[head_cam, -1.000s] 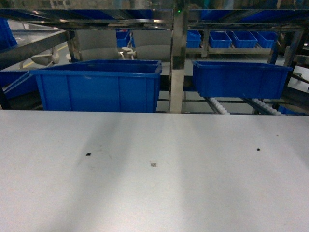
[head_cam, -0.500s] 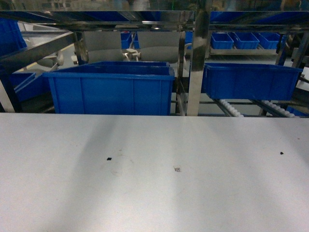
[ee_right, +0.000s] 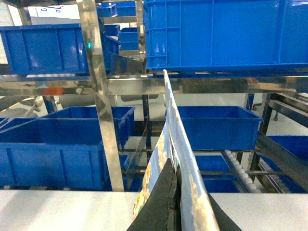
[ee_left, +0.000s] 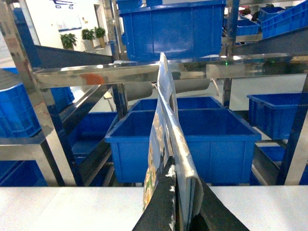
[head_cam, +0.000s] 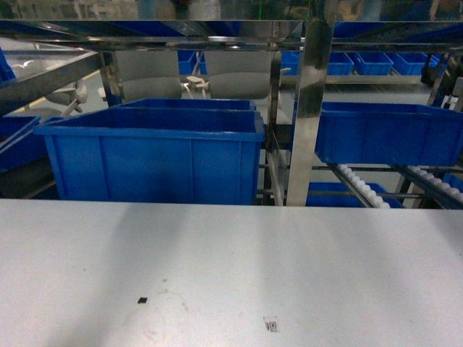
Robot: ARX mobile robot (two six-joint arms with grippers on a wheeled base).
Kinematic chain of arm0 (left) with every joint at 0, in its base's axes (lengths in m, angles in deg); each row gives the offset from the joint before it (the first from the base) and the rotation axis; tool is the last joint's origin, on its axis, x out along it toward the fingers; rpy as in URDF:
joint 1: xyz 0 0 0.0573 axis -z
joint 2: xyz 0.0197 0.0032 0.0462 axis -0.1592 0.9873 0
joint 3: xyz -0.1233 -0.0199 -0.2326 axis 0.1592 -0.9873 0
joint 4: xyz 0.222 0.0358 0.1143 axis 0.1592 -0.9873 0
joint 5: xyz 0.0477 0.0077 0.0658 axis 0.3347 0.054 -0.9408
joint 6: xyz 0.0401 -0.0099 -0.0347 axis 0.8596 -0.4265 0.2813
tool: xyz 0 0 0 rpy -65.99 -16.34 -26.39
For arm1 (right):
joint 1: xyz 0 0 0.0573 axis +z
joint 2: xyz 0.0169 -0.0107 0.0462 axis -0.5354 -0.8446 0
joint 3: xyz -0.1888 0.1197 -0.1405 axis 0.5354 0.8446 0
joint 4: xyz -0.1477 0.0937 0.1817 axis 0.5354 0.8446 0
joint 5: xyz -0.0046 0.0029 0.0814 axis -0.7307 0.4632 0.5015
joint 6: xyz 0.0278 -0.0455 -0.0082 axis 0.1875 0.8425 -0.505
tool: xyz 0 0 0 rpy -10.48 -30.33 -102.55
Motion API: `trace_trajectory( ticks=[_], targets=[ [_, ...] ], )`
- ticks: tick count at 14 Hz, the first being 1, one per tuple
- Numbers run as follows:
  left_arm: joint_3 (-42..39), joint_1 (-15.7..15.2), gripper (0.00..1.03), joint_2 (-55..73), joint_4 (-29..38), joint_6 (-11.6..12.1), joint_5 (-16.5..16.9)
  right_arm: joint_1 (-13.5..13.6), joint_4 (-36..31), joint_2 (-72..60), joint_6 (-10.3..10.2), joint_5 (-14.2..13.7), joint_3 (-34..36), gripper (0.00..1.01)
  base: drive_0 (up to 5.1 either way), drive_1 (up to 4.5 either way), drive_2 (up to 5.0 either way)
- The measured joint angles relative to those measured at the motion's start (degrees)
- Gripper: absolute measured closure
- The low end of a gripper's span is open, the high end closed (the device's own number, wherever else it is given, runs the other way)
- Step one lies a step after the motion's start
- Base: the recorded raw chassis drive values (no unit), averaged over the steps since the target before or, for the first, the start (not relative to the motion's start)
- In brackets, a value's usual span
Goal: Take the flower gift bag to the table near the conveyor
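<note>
Glossy, flower-printed card of the gift bag (ee_left: pixel 168 144) is pinched edge-on by the left gripper (ee_left: pixel 185 202) and by the right gripper (ee_right: pixel 175 202), so it is carried upright above the table (head_cam: pixel 231 275), facing the conveyor (head_cam: pixel 362 188).

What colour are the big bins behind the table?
Blue bins, clearest in the head view, beyond the pale table.

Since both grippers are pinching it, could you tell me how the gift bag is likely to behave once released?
The bag looks thin, flat and glossy, so probably light and slippery. Seen edge-on, it bows slightly, so it would likely flop over on the table unsupported.
</note>
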Motion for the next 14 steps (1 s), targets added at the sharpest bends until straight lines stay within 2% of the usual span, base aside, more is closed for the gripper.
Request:
trace_trajectory(
  ticks=[6, 7, 10, 14],
  targets=[
    [0.0, 0.0, 1.01, 0.2, 0.0, 0.0, 0.0, 0.0, 0.0, -0.1, 0.0, 0.0, 0.0, 0.99, 0.0, 0.00, 0.0],
    [0.0, 0.0, 1.01, 0.1, 0.0, 0.0, 0.0, 0.2, -1.8, -1.3, 0.0, -0.2, 0.0, 0.99, 0.0, 0.00, 0.0],
    [0.0, 0.0, 1.01, 0.1, 0.0, 0.0, 0.0, 4.8, -8.2, -8.8, 0.8, -3.3, 0.0, 0.99, 0.0, 0.00, 0.0],
    [0.0, 0.0, 1.01, 0.1, 0.0, 0.0, 0.0, 7.3, -16.6, -17.6, 2.0, -5.0, 0.0, 0.99, 0.0, 0.00, 0.0]
  ],
)
